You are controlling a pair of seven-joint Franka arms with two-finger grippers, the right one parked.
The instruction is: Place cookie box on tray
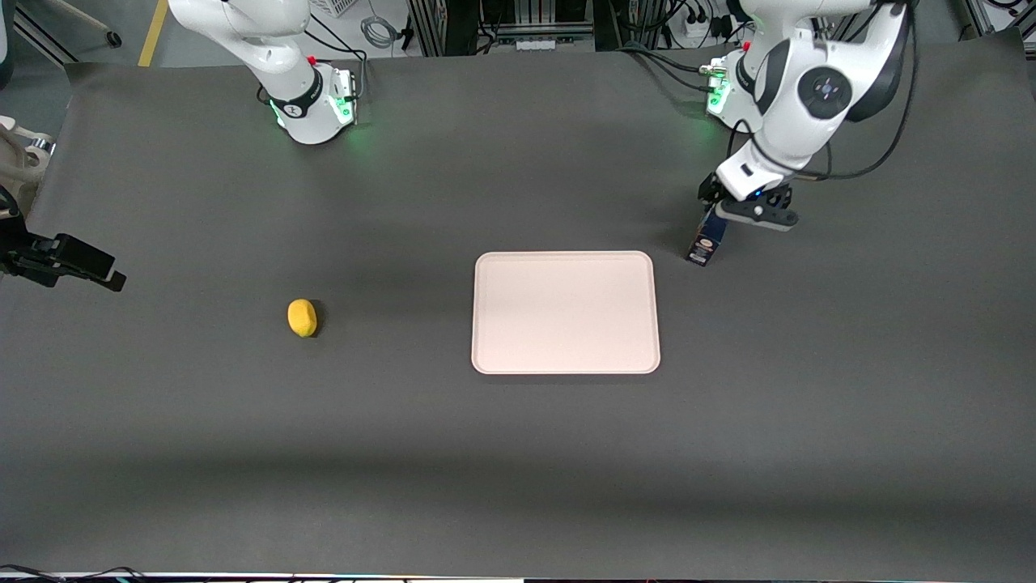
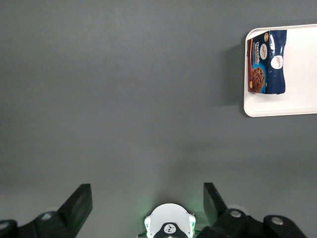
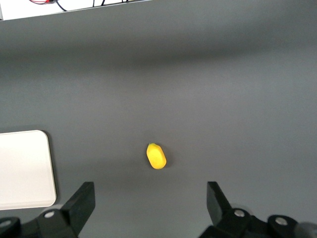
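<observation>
Dark grey matting (image 1: 518,453) covers the whole table. At the middle of the front frame the pale pink tray (image 1: 566,356) lies bare. The navy cookie box (image 1: 704,241) is seen standing upright on the mat in the upper part of that frame, just beside the tray's corner toward the working arm's end and not on it. The left gripper (image 1: 749,209) is placed close above and beside the box top. In the wrist view its fingers (image 2: 81,201) are spread wide with nothing between them.

The grasp is judged not yet made. The fingers should be centred over the narrow faces and closed squarely so that the tall box is not tipped. A yellow lemon-like object (image 1: 301,317) lies well apart, toward the parked arm's end.
</observation>
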